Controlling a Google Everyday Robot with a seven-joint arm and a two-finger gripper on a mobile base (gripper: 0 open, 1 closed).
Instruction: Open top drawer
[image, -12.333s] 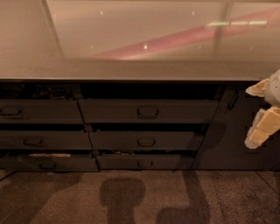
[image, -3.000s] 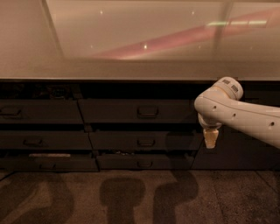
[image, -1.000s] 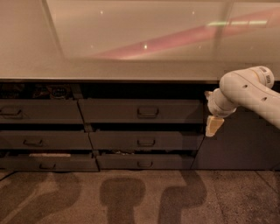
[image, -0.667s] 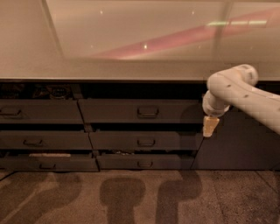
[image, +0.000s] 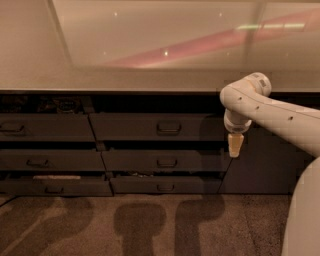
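The top drawer (image: 150, 127) is the widest dark grey front in the middle column, just under the counter, with a small rectangular loop handle (image: 169, 127) at its centre. Its front looks close to flush with the cabinet. My gripper (image: 235, 145) hangs from the white arm at the drawer's right end, pointing down, its pale tip level with the gap between the top and second drawers. It is to the right of the handle and apart from it.
A pale glossy countertop (image: 100, 60) overhangs the drawers. Two shorter drawers (image: 165, 161) sit below the top one, and a left column (image: 45, 127) holds three more. A plain dark cabinet panel (image: 260, 165) is to the right. Brown carpet (image: 150, 225) lies in front.
The arm has swung left and down, bringing my gripper closer to the top drawer's right end. The drawers have not moved.
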